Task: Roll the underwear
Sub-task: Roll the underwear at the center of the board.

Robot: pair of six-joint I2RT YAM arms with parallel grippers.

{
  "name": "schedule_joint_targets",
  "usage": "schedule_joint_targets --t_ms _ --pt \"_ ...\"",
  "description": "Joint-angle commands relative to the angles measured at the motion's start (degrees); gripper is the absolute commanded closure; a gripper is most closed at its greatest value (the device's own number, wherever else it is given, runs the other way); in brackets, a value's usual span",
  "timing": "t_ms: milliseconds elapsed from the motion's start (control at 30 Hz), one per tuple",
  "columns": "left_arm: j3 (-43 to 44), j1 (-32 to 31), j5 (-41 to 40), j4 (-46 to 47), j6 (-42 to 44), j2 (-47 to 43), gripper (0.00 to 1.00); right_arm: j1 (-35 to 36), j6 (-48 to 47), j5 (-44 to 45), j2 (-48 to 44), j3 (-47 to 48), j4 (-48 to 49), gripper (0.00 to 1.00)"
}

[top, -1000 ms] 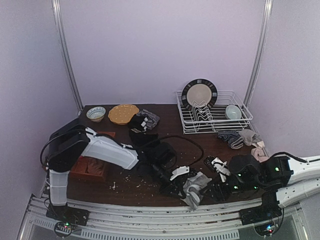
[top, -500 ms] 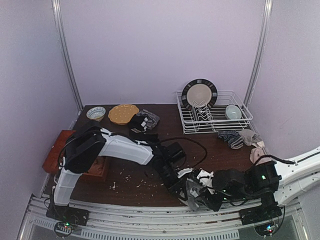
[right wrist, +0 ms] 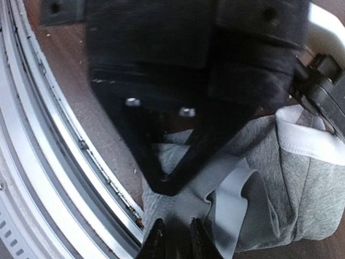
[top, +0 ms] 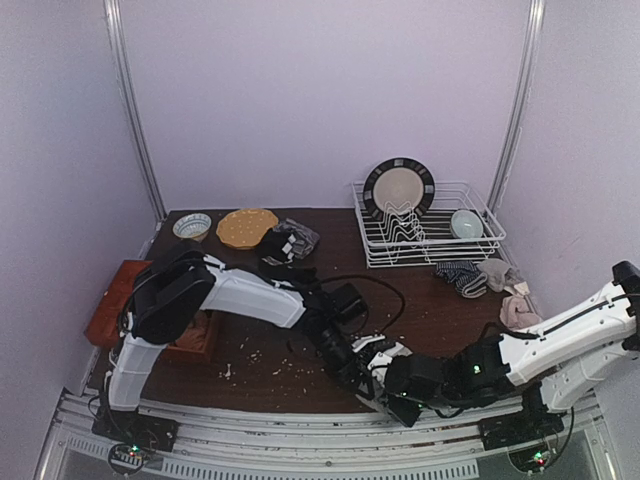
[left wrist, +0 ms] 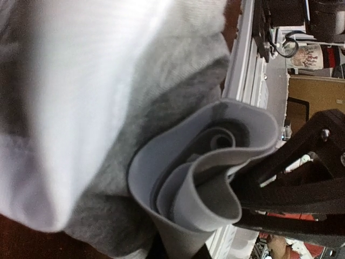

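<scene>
The light grey underwear (top: 376,379) lies bunched at the table's front edge, between my two grippers. In the left wrist view its pale waistband (left wrist: 215,162) curls in a loose roll beside the grey knit (left wrist: 108,172). My left gripper (top: 362,370) (left wrist: 180,252) is shut on that cloth from the left. My right gripper (top: 393,386) (right wrist: 176,243) meets it from the right, its fingers pinched on a puckered corner of the same garment (right wrist: 280,183). A dark pile of underwear (top: 287,243) sits at the back, and pale cloth (top: 497,272) lies at the right.
A wire dish rack (top: 480,245) with a plate (top: 398,190) and a bowl (top: 466,222) stands at the back right. The striped sock (top: 458,275) lies before it. An orange plate (top: 246,227), a small bowl (top: 192,227) and a red-brown box (top: 110,310) are at the left. Crumbs (top: 270,365) dot the wood; a metal rail (right wrist: 48,162) borders the front.
The right arm has swung left and down onto the grey underwear, and its fingers have closed on the cloth. The left arm shifted slightly right, still holding it.
</scene>
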Motion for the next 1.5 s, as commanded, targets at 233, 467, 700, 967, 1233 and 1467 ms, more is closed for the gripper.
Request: schedule_joint_targets --t_ms 233,467,700,967,1233,1467 --pt "-10.03 0.54 -6.88 6.41 -2.95 -8.17 0.33 -5.0 7.15 -4.57 -0.75 -7.78 6.77 0.97" --pt "-18.69 0.62 -15.38 13.04 -2.9 -15.09 0.22 -7.07 6.91 -7.39 -2.11 -9.58 9.03 0.97" --pt "-23.56 0.58 -20.37 28.77 -7.32 -16.62 0.22 -10.07 8.46 -11.15 -2.44 -13.21 14.32 0.98" --pt "-30.85 -2.96 -48.25 32.13 -4.18 -26.8 0.07 -11.03 9.23 -11.81 -1.86 -14.37 15.55 0.99" --pt "-37.35 -6.23 -80.48 33.54 -5.4 -38.32 0.02 -11.64 10.36 -12.92 -1.86 -15.21 16.14 0.99" --pt "-33.99 -6.84 -65.49 32.09 -1.55 -35.48 0.04 -11.73 10.26 -13.16 -1.14 -14.92 16.21 0.99"
